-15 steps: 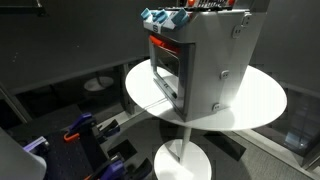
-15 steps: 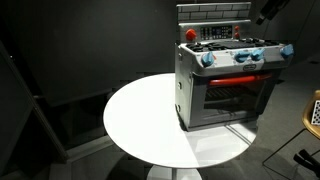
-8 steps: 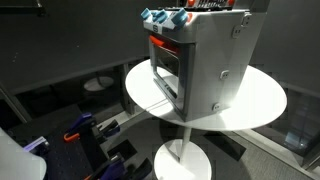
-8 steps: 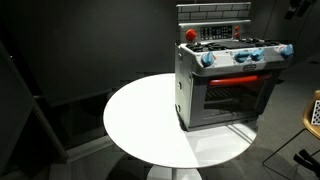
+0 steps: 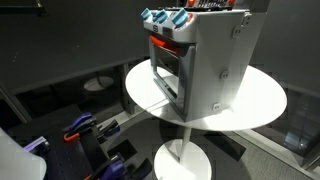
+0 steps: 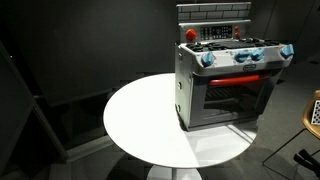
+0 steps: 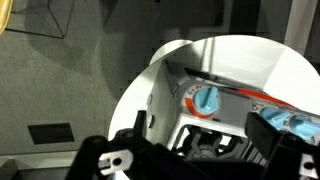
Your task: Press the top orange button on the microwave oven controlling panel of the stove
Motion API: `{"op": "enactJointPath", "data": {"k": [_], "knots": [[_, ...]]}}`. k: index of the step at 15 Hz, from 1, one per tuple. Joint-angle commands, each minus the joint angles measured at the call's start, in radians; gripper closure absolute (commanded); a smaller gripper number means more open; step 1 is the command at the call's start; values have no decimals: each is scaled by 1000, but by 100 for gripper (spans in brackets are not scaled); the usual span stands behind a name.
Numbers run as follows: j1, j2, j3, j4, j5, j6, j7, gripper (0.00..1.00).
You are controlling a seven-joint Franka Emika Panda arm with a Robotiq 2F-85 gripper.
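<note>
Gone from an exterior view's upper right corner: dark arm piece seen a moment ago. Small light-grey boxy toy stove [image 6: 225,85] upright toward one edge of round white counter [image 6: 140,120]. Blue knobs [image 6: 243,54] along top front, orange-red strip [image 6: 232,78] beneath, dark windowed door [image 6: 232,100] below that. Black hand [image 7: 185,160] low in wrist view, over stove top; apart or together, cannot tell.
</note>
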Motion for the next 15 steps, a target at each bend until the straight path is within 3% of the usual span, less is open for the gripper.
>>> {"op": "enactJointPath", "data": {"k": [1, 15], "knots": [[-9, -28, -8, -5, 27, -48, 37, 0], [-4, -6, -8, 2, 17, -37, 24, 0]]}}
